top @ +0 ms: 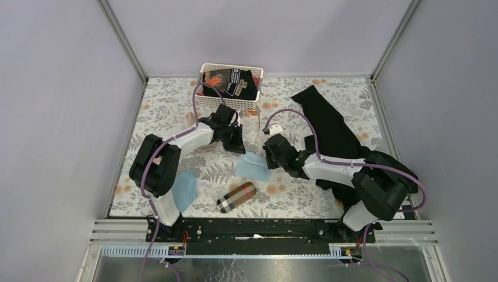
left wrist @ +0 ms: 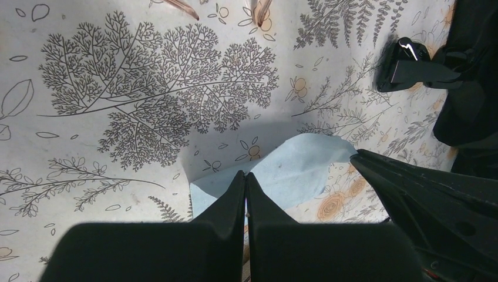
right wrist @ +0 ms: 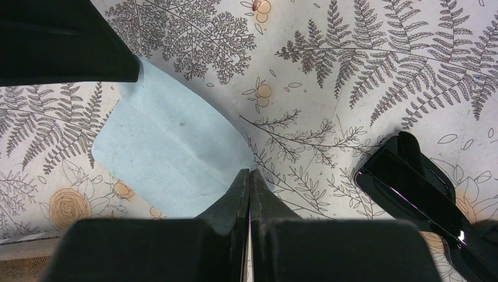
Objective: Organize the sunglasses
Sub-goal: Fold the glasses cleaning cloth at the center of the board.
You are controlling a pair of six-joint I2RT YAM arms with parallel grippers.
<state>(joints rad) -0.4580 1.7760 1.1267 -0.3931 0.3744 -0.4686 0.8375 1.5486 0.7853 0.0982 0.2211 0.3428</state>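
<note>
Right fingers (right wrist: 235, 202) together over cloth (right wrist: 170, 147); black sunglasses (right wrist: 411, 188) clearest in right wrist view.

No legible text; label (top: 240, 88) in basket (top: 226, 104) too small.

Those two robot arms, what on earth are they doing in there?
Both arms reach to a light-blue cloth in the middle of the flowered table. The left hand and the right hand are each shut at its edge and seem to be pinching it. The black sunglasses lie on the table beside the right hand, untouched. A plaid case lies near the front.
</note>
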